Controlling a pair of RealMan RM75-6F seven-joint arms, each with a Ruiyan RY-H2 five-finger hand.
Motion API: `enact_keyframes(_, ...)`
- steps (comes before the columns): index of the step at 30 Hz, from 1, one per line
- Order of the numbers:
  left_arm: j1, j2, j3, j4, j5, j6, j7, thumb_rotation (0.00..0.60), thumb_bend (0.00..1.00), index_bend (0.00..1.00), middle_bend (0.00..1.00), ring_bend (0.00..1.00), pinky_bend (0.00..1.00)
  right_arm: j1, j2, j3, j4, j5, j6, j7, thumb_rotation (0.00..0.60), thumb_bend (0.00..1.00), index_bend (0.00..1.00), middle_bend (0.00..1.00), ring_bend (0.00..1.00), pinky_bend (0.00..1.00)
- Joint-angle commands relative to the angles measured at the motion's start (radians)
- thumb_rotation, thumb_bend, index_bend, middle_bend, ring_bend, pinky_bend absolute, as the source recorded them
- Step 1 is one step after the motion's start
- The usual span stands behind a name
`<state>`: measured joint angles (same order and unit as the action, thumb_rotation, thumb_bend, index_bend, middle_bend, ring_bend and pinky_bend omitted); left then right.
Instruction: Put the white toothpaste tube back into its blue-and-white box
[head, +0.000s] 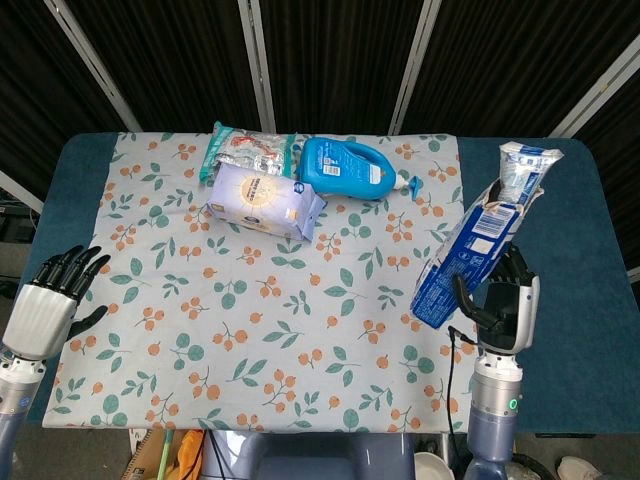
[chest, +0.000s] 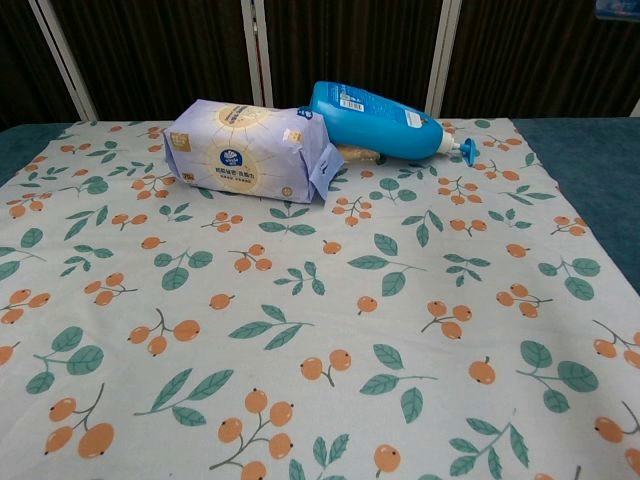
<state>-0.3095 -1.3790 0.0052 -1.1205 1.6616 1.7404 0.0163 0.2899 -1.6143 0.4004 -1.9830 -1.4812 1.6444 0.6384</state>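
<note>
Toothpaste tube pokes from the tilted box my right hand grips above its fingers. I'd tip steeper, letting it slide home. Left hand hangs released.
</note>
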Motion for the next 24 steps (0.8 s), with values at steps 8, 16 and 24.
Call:
enact_keyframes(8, 0.006, 0.001, -0.011, -0.004, 0.009, -0.010, -0.002, 0.600, 0.12, 0.17, 0.16, 0.17, 0.26, -0.004, 0.021, -0.006, -0.022, 0.021, -0.023, 0.027, 0.600, 0.41, 0.27, 0.47, 0.37, 0.55)
enact_keyframes(16, 0.010, 0.002, -0.020, -0.005, 0.015, -0.016, -0.005, 0.600, 0.12, 0.17, 0.16, 0.17, 0.25, -0.005, 0.026, -0.002, -0.027, 0.031, -0.028, 0.032, 0.600, 0.41, 0.26, 0.46, 0.36, 0.54)
enact_keyframes(24, 0.014, 0.002, -0.026, -0.006, 0.023, -0.019, -0.004, 0.600, 0.12, 0.17, 0.16, 0.17, 0.25, -0.008, 0.021, 0.001, -0.023, 0.037, -0.022, 0.032, 0.600, 0.41, 0.36, 0.52, 0.47, 0.58)
